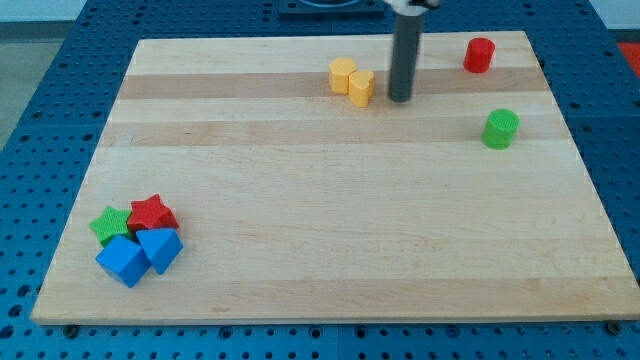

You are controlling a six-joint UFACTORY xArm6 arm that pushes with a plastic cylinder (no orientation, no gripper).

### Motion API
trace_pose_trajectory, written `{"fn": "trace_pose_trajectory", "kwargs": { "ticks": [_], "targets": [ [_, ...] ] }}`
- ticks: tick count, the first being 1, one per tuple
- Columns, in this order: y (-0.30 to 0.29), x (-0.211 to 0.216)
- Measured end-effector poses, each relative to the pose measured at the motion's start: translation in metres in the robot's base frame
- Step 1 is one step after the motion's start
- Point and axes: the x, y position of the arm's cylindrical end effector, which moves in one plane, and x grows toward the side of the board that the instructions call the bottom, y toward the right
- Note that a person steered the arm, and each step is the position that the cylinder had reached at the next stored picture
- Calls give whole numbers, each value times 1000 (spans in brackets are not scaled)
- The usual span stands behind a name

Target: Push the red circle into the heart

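Note:
The red circle [479,54] is a short red cylinder near the board's top right corner. Two yellow blocks stand touching at the top middle: one [343,74] on the left and one [361,87] on the right; the right one is the heart. My tip [400,99] rests on the board just right of the right yellow block, a small gap away, and well to the left of the red circle. The rod rises straight up from it to the view's top edge.
A green cylinder [500,129] stands at the right, below the red circle. At the bottom left a cluster holds a green star [109,224], a red star [151,213] and two blue blocks [122,260] [159,247]. The wooden board [320,230] lies on a blue pegboard.

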Motion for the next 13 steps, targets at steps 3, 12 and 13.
{"fn": "trace_pose_trajectory", "kwargs": {
  "ticks": [3, 12, 13],
  "targets": [
    [153, 0],
    [139, -79],
    [135, -79]
  ]
}}
